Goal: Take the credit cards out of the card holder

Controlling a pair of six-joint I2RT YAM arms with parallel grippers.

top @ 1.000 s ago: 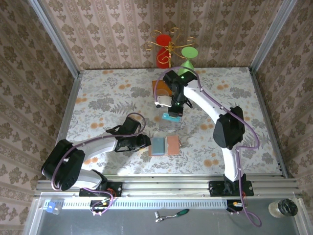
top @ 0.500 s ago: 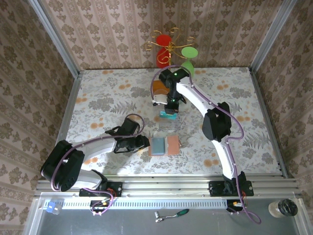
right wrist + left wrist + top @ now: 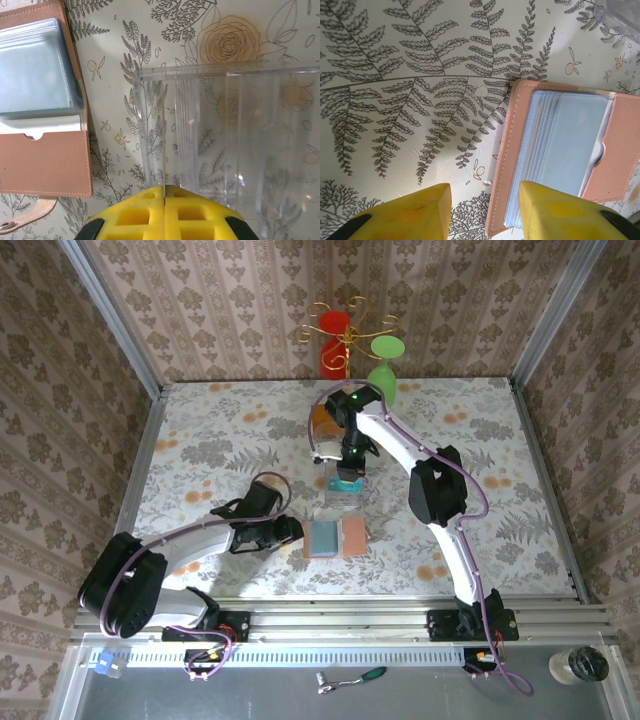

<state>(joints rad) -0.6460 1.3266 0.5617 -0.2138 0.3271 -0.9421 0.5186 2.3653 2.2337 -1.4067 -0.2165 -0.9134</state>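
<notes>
Jaws on my right pinch a teal credit card (image 3: pixel 346 483) over the clear tray (image 3: pixel 225 135), I think to drop it in. Left jaws sit half open at the card holder's (image 3: pixel 560 145) 9 o'clock edge, likely steadying it.

The open brown leather card holder (image 3: pixel 502 165) touching the yellow left fingers (image 3: pixel 405 215) is pinkish tan with pale stitching and a grey-blue pocket lining. The tablecloth (image 3: pixel 410 100) under them is cream, printed with grey ferns and orange roses. Beyond the yellow right fingers (image 3: pixel 135 215) the ribbed plastic tray (image 3: pixel 225 135) is clear. The small plastic card (image 3: pixel 346 483) between those fingers is teal.
</notes>
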